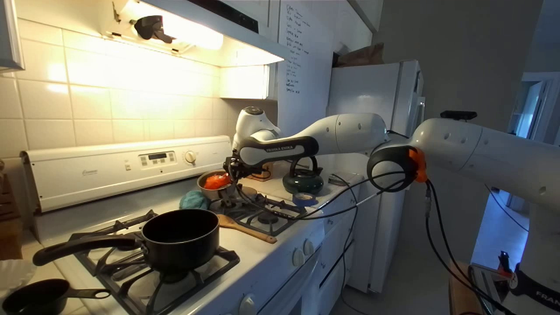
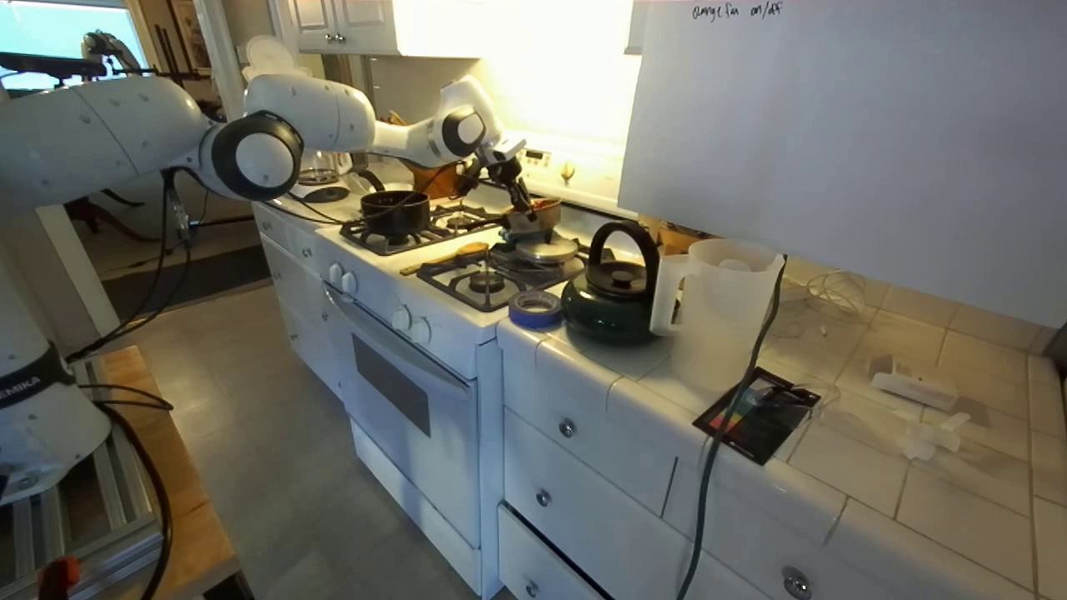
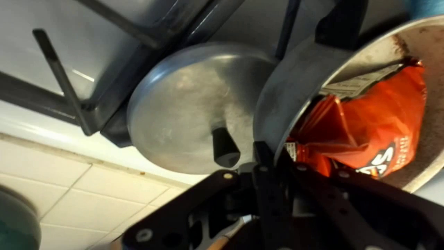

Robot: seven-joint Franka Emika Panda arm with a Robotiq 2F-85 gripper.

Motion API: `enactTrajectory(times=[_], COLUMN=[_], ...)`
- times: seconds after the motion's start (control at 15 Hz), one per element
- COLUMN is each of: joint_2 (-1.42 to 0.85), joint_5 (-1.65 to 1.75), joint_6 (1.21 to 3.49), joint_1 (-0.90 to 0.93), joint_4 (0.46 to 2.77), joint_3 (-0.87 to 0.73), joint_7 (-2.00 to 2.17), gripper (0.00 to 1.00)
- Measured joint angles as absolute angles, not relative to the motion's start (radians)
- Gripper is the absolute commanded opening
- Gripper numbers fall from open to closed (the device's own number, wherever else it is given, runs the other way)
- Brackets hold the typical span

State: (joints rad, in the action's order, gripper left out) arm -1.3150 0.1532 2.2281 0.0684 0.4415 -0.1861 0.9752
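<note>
"Counting from the biggest down, what do you get?"

"One refrigerator (image 1: pixel 367 105), one white stove (image 2: pixel 454 400) next to the tiled counter (image 2: pixel 850 458), and one robot arm (image 1: pixel 358 133) stretched over the stovetop."

"And after those?"

"On the counter, one cloudy pitcher (image 2: pixel 721 321) and, just beside it, one dark green kettle (image 2: pixel 604 315). On the stove, one black saucepan (image 1: pixel 181 247), well apart from one grey pot (image 3: pixel 298 90) with a single dark handle (image 3: pixel 341 29), held towards the back."

"Is the end effector (image 3: pixel 275 154) holding anything?"

"Yes, it grips the grey pot by the rim: two fingers (image 3: pixel 265 159) pinched together, one inside the rim and one outside, with only that thin wall between them. Whether the pot's base rests on the stove, I can't tell."

"What about smaller stuff?"

"One metal lid (image 3: pixel 180 104) with one black knob (image 3: pixel 223 144), just beside the grey pot. Inside the pot, at least one orange-red packet (image 3: pixel 378 118), too crumpled for me to swear to the count. One teal cloth (image 1: pixel 194 200), bunched next to the pot, and one wooden utensil (image 1: pixel 246 229) near the stove's front edge."

"And the smallest?"

"One roll of blue tape (image 2: pixel 535 314) near the kettle, then four control knobs (image 2: pixel 402 319) along the stove's front."
</note>
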Motion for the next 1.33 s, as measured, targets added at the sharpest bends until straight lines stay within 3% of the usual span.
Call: enactTrajectory(times=[0.33,0.4,0.87,1.33], joint_2=[-1.308,-1.304,-1.297,-1.276], joint_5=[0.153,0.153,0.151,0.146], joint_6=[2.236,2.242,2.259,2.359], joint_1=[0.002,-0.011,-0.037,0.022], joint_4=[0.441,0.441,0.442,0.438], joint_3=[-0.187,-0.19,-0.188,-0.126], joint_7=[0.769,0.756,0.739,0.427], gripper=[0.02,0.07,0.02,0.02])
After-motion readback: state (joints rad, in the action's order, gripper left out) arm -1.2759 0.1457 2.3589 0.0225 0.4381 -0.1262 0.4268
